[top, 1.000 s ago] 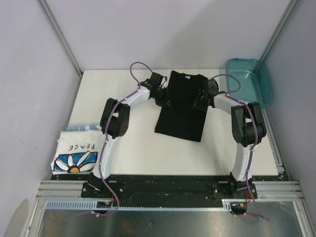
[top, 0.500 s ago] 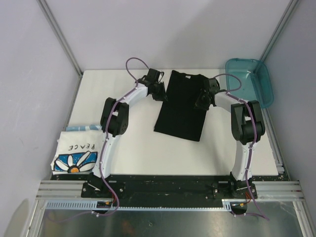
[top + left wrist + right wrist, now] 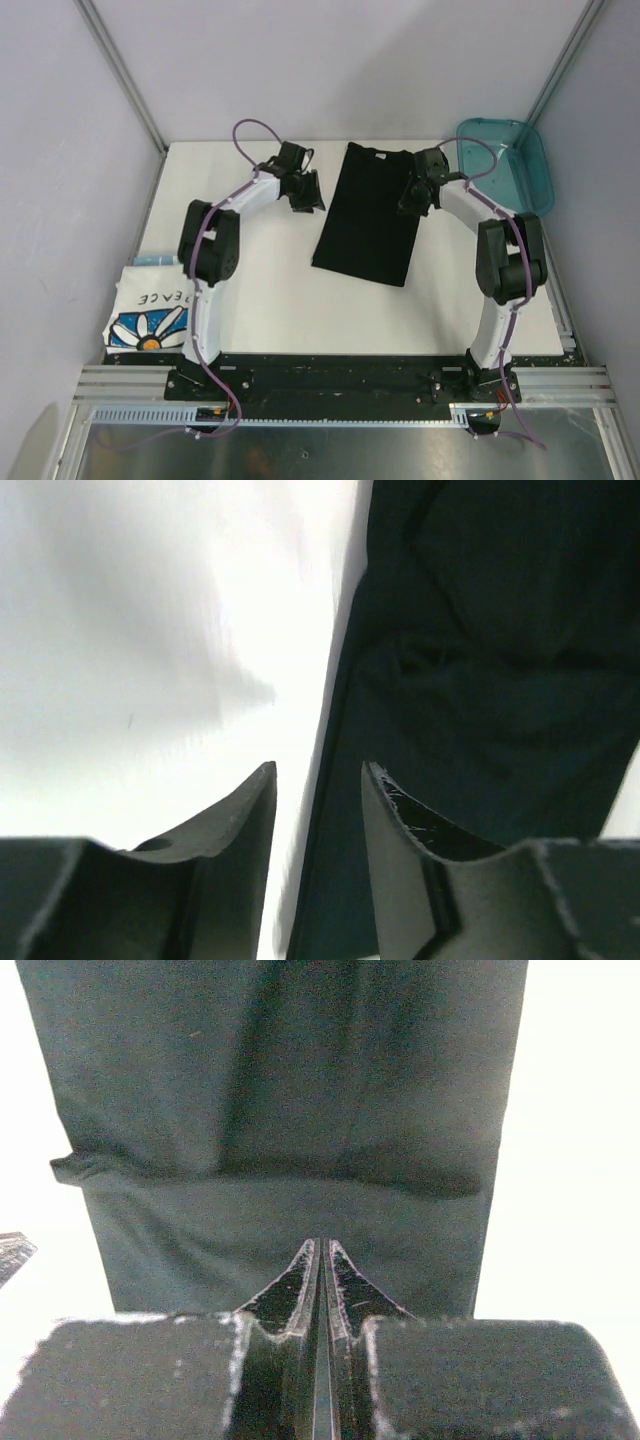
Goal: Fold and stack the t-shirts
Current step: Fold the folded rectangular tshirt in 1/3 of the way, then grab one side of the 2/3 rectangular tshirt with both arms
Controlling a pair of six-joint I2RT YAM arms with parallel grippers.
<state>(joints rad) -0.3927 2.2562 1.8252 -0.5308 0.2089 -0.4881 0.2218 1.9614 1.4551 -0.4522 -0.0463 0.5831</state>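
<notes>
The black t-shirt (image 3: 365, 215) lies flat mid-table, folded into a long narrow rectangle. My left gripper (image 3: 305, 195) hovers just off its left edge, open with nothing between the fingers; in the left wrist view the left gripper (image 3: 318, 770) straddles the edge of the black t-shirt (image 3: 480, 680). My right gripper (image 3: 413, 197) sits over the shirt's right side near the collar end. In the right wrist view the right gripper (image 3: 320, 1245) has its jaws almost together above the black t-shirt (image 3: 280, 1110), with no cloth seen pinched. The white daisy-print t-shirt (image 3: 150, 322) lies folded at the near left corner.
A teal translucent bin (image 3: 505, 165) stands at the far right corner, partly over the table edge (image 3: 555, 290). Grey walls close in the table on three sides. Both arm bases sit on the black rail (image 3: 340, 375) at the near edge.
My left gripper has let go of the black shirt's left edge, opened and swung left onto bare table. The right gripper has shifted slightly toward the back, its jaws easing a little.
</notes>
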